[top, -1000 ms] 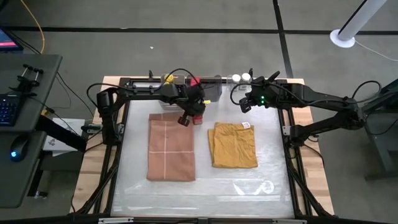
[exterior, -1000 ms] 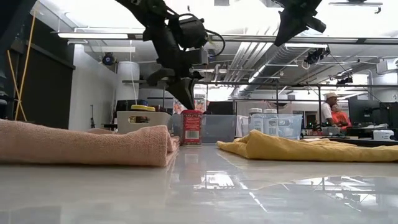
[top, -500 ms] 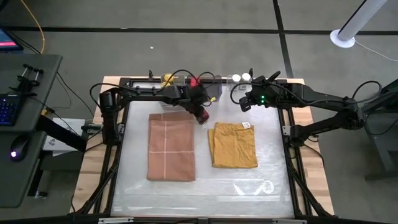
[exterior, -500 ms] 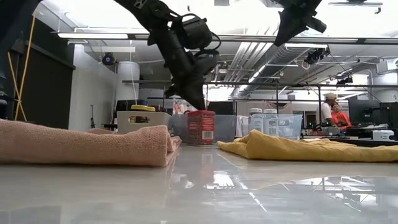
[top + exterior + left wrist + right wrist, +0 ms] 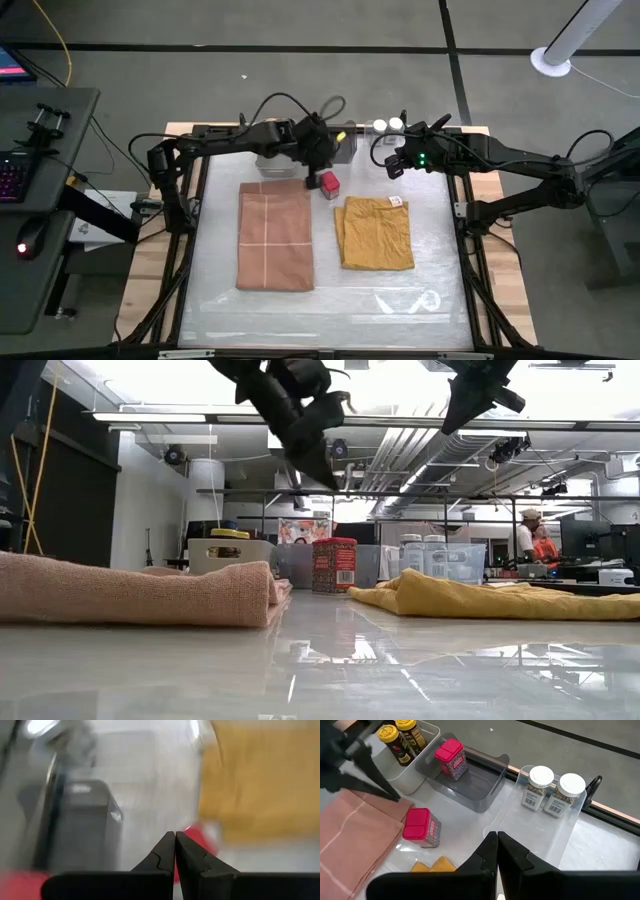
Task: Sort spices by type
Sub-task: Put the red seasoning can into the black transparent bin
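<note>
On the left of the high view you have the pink cloth (image 5: 275, 238) lying flat on the worktop (image 5: 400, 295). Above it, along the upper edge, the white bin (image 5: 418, 750) holds the two yellow-lidded dark jars (image 5: 400, 736), standing side by side.

Your left gripper (image 5: 313, 176) sits just above the centre of the frame with its fingers pressed together and holding nothing; in the low view it hangs well clear of the worktop. Just to its right, a red tin (image 5: 328, 183) stands upright on the bare worktop, between the pink cloth's upper right corner and the mustard cloth (image 5: 375, 232), close to both. The grey tray (image 5: 475, 785) behind it holds the second red tin (image 5: 451, 758), also upright.

Further right, the clear bin (image 5: 540, 827) at the upper edge carries the two white-topped shakers (image 5: 552, 790), touching or nearly so.

Your right gripper (image 5: 392, 170) hovers at upper right of centre, beside the clear bin, fingers together and empty.
</note>
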